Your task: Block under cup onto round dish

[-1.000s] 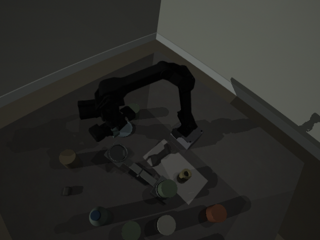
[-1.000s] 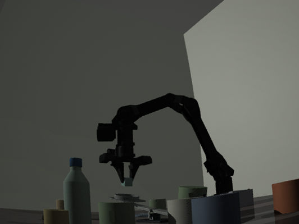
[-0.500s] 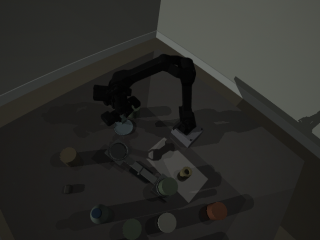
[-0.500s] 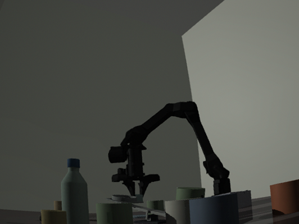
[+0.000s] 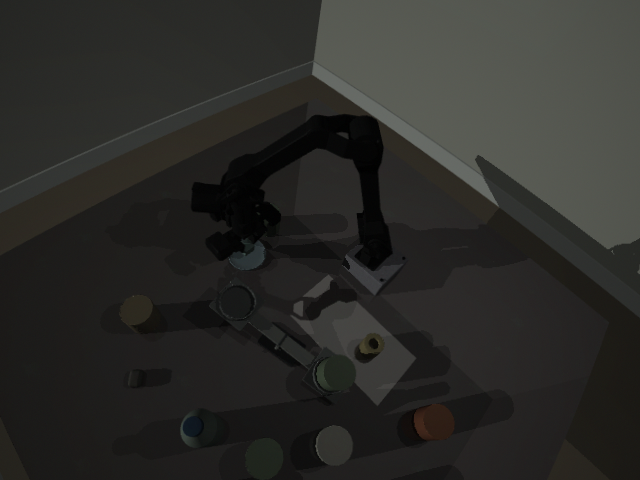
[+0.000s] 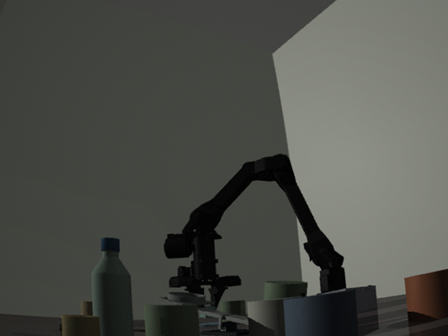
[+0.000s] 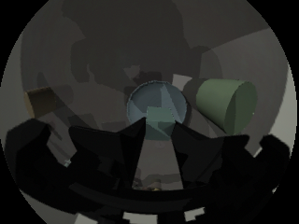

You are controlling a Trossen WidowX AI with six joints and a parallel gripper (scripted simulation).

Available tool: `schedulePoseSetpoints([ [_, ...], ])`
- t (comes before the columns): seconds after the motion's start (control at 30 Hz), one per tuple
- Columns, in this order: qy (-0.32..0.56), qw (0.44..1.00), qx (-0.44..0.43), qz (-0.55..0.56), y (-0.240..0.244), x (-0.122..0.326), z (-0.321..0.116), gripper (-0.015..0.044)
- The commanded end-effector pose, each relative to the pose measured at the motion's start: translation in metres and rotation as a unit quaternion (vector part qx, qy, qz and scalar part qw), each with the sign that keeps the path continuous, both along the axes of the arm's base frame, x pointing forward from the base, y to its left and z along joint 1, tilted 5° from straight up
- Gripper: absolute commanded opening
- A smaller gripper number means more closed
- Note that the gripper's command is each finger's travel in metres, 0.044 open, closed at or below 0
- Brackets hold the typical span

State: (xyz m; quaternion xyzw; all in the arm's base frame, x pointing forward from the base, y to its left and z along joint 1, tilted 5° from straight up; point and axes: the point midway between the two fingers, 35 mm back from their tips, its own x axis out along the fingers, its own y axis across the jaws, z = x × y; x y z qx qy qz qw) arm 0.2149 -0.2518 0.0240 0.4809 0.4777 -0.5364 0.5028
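Note:
My gripper (image 5: 247, 244) (image 7: 157, 121) is shut on a small teal block (image 7: 160, 127). It holds the block low over the round pale-blue dish (image 5: 248, 264) (image 7: 139, 100), towards one side in the wrist view; whether they touch I cannot tell. One green cup (image 7: 216, 99) is beside the dish, off the balance; the arm mostly hides it in the top view. The other green cup (image 5: 336, 373) (image 6: 284, 291) stands on one end of the balance (image 5: 283, 342). The balance's other pan (image 5: 236, 303) (image 6: 185, 297) is empty.
A capped bottle (image 5: 206, 429) (image 6: 111, 298), a green cylinder (image 5: 264, 458) (image 6: 172, 329), a white one (image 5: 334, 445), an orange one (image 5: 434, 422) (image 6: 430, 295) and a blue one (image 6: 322, 327) stand around. A yellow cylinder (image 5: 138, 312) is left of the balance. A hollow yellow piece (image 5: 372, 344) stands nearby.

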Motion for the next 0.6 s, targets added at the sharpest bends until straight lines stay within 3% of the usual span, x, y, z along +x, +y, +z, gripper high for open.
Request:
schedulePoseSetpoints([
  [0.0, 0.002, 1.0, 0.0, 0.001, 0.0, -0.001, -0.005, 0.0],
  [0.43, 0.002, 1.0, 0.0, 0.001, -0.001, -0.002, -0.023, 0.0],
  [0.57, -0.002, 1.0, -0.003, 0.0, -0.003, 0.0, -0.017, 0.0105],
])
